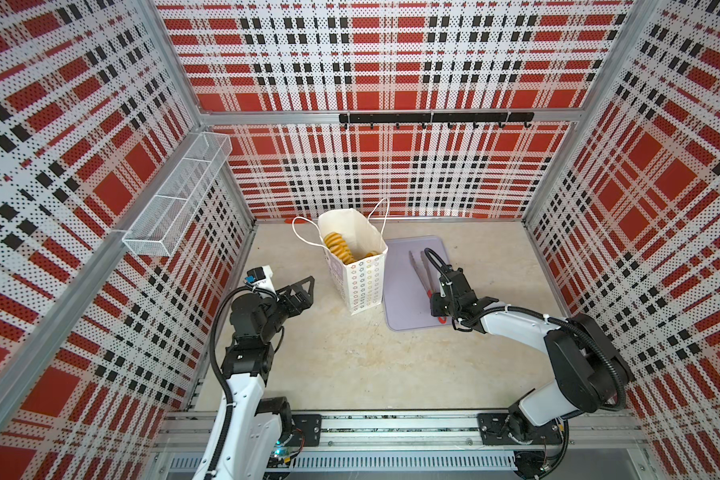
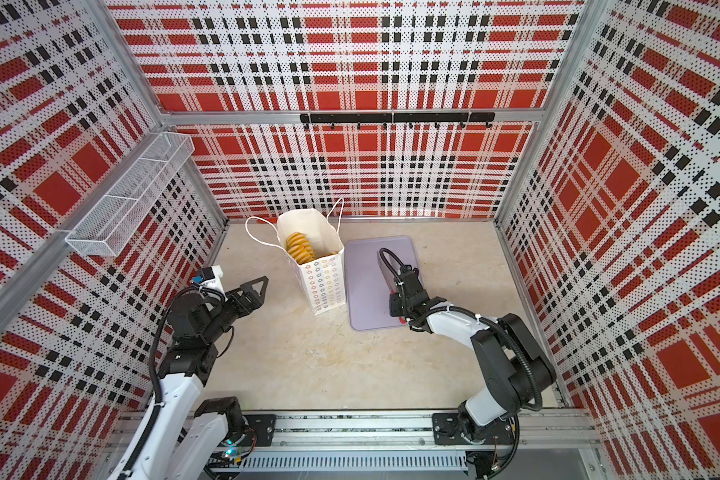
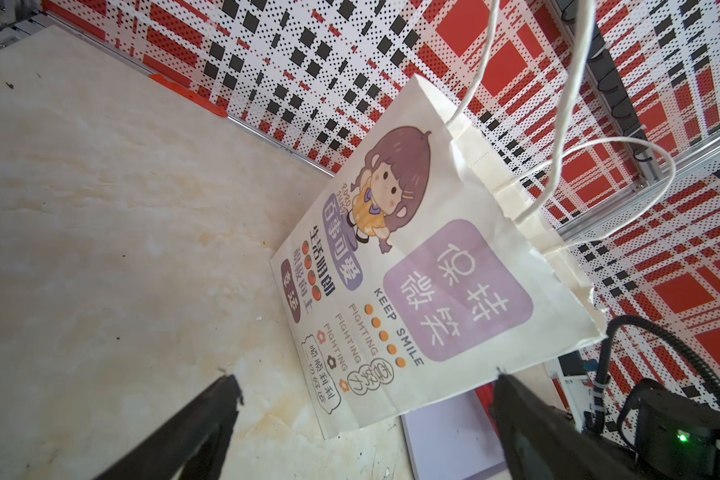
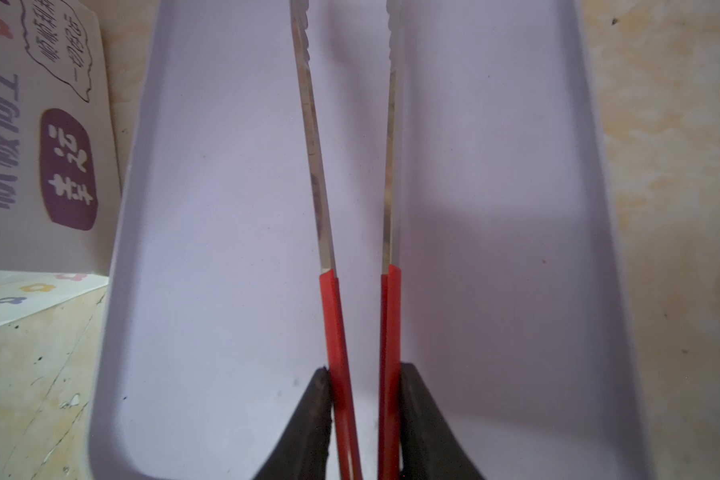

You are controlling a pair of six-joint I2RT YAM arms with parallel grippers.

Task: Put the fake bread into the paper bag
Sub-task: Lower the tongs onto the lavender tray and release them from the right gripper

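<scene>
— Deep inside the paper bag [image 1: 360,282], how much of the fake bread [image 1: 336,246] is showing?
— Only a ridged golden loaf is poking up near the mouth, with a yellow sliver beside it. The bag's walls are hiding everything lower, so no count is possible. The bag is standing upright at the back of the bench [image 1: 350,365], mouth open.
— And the lilac tray [image 1: 404,303]?
— It is lying just right of the bag, close against its base, and carrying the tongs [image 1: 415,266]. Their tips are running out of the right wrist view, and in both top views the arm is covering most of the red handles.
— What is the right gripper [image 4: 364,370] doing?
— Its jaws are standing narrow, pressing on the outsides of both red handles. Whether the tongs are resting on the tray is hard to tell.
— The left gripper [image 1: 307,290]?
— It is hovering left of the bag, jaws spread wide, holding nothing. Open bench is stretching between the two arms.
</scene>
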